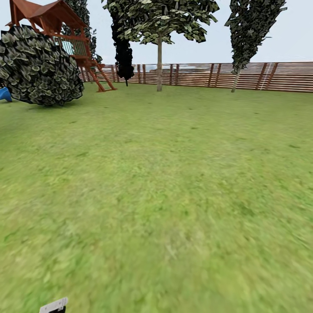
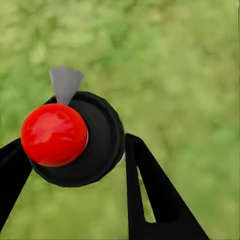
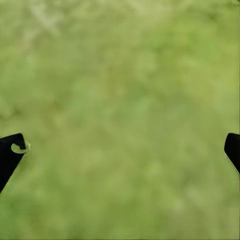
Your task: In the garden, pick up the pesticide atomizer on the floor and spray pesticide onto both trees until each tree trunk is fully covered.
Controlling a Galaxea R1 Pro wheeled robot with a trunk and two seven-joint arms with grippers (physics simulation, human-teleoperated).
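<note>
1. The left gripper has its black fingers pinching the pesticide atomizer, a dark round bottle seen end-on between them, with a red ball at its top and a grey tab beside it.
2. The right gripper has its fingers spread wide, with nothing but blurred grass between the tips.
3. Beyond both pairs of fingers lies the lawn of the garden.
4. Far ahead, a pale-trunked tree and a second one stand by the slatted fence.
5. A big shrub, a wooden play tower and a black conifer stand nearby.
</note>
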